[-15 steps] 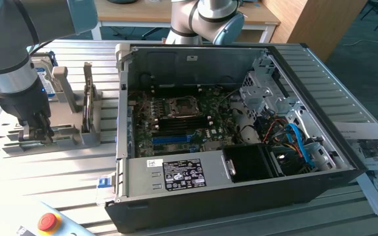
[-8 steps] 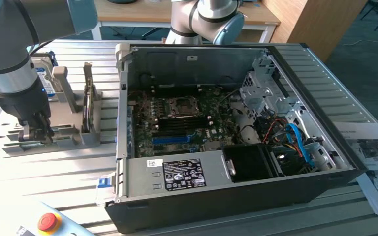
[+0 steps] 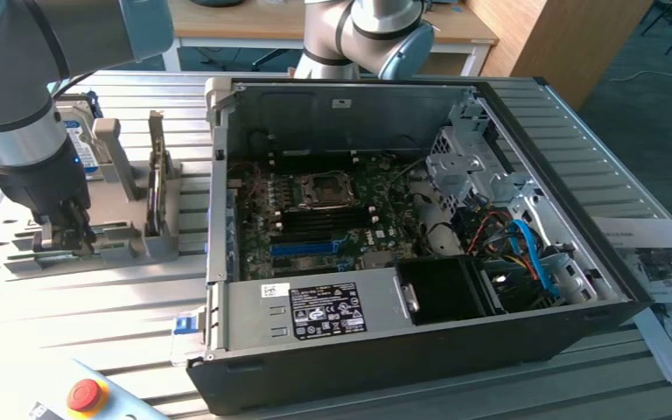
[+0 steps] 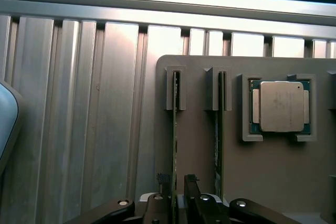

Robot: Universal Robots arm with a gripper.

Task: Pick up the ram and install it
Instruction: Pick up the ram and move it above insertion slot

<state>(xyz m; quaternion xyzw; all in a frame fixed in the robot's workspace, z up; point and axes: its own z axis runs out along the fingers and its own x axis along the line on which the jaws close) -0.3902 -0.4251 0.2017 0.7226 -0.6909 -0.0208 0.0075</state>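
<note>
Down at the parts holder, which lies at about 9 o'clock from the open computer case in the exterior view, the gripper hangs low at the end of the arm. Seen from the wrist, the gripper stands open astride the ram: one dark fingertip sits just off one face of the green stick and the other just off the opposite face, with a sliver of gap on each side, so nothing is clamped. The ram stands on edge in its slot on the grey holder plate. A second green stick stands parallel in the neighbouring slot, and the square silver processor lies flat in its recess just past that one. Inside the case, the motherboard lies exposed. On the slatted aluminium table, a red stop button sits at 7 o'clock from the case and printed sheets at 3 o'clock.
</note>
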